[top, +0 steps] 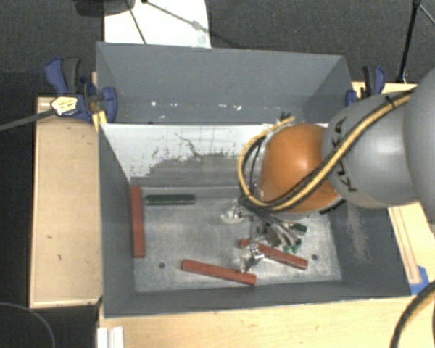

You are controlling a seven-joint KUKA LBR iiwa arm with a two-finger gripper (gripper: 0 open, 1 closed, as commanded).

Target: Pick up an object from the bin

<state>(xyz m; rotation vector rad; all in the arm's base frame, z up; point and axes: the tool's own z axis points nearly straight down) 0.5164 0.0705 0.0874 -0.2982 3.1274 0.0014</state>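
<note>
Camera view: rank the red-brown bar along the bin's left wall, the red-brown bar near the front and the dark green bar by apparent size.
Largest, tied: left-wall red-brown bar and front red-brown bar; they look alike, so I won't rank them.
Smallest: dark green bar, clearly shorter.

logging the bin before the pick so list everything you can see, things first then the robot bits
bin: 1, grey metal, middle of the view
left stick: 1, red-brown, lying along the foot of the left wall
dark green stick: 1, dark green, on the floor at back left
front stick: 1, red-brown, flat on the floor near the front wall
right stick: 1, red-brown, on the floor at right, one end under the gripper
small green thing: 1, green, by the gripper, too hidden to name
gripper: 1, silvery, low over the right stick
orange cover: 1, orange, on the wrist
cables: black and yellow, looped round the cover
arm: 1, grey, from the right
</note>
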